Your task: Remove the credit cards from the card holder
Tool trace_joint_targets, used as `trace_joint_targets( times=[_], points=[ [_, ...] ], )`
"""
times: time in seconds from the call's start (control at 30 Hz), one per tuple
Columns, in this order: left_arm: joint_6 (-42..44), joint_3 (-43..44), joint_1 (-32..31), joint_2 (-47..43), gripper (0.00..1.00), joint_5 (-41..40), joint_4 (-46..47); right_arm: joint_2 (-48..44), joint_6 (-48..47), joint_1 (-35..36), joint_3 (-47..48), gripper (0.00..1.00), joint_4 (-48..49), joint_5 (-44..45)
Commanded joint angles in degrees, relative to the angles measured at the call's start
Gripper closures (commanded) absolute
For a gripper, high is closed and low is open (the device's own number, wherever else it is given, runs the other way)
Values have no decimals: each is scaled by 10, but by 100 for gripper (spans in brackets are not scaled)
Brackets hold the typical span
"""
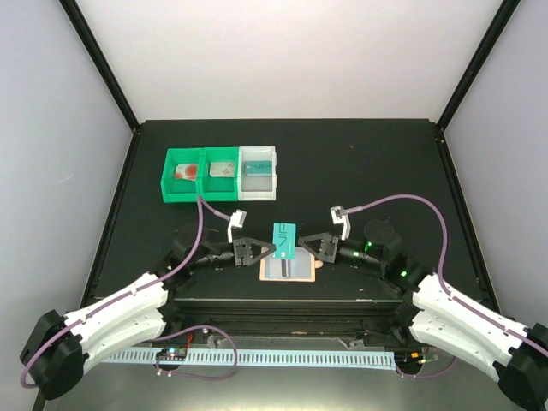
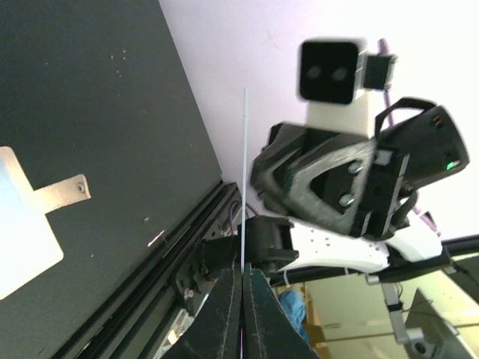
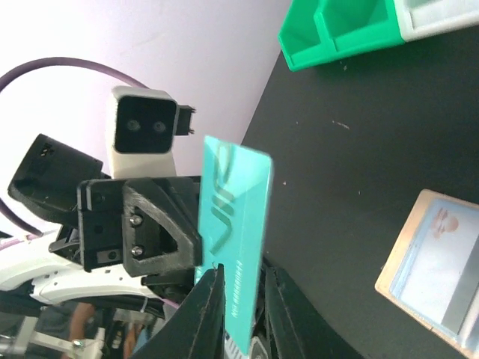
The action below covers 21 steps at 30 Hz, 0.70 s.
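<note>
Farthest back on the table (image 1: 385, 171), three bins (image 1: 199, 175) are lined up at the left; well apart, by the near edge, one card holder (image 1: 295, 272) is laid open. One teal credit card (image 1: 284, 241) is held upright over it, clamped in the shut jaws of the left gripper (image 2: 243, 275); the jaws of the right gripper (image 3: 243, 288) are parted just short of it.

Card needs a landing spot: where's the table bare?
Free: black tabletop right of the white plastic bin; strip between green plastic bins and left arm. Crowded: near centre, left gripper, right gripper, teal plastic card, tan flat wallet.
</note>
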Motion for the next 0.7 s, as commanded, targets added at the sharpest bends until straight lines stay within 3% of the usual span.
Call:
trace_joint_targets(
  times=[0.0, 0.3, 0.67],
  points=[
    [64, 21, 3, -27, 99, 32, -82, -19, -118, -3, 71, 83, -110, -9],
    [194, 65, 4, -50, 98, 117, -242, 60, -337, -4, 259, 81, -334, -65],
    [275, 95, 4, -54, 98, 177, -309, 151, -416, -3, 298, 76, -387, -219]
  ],
)
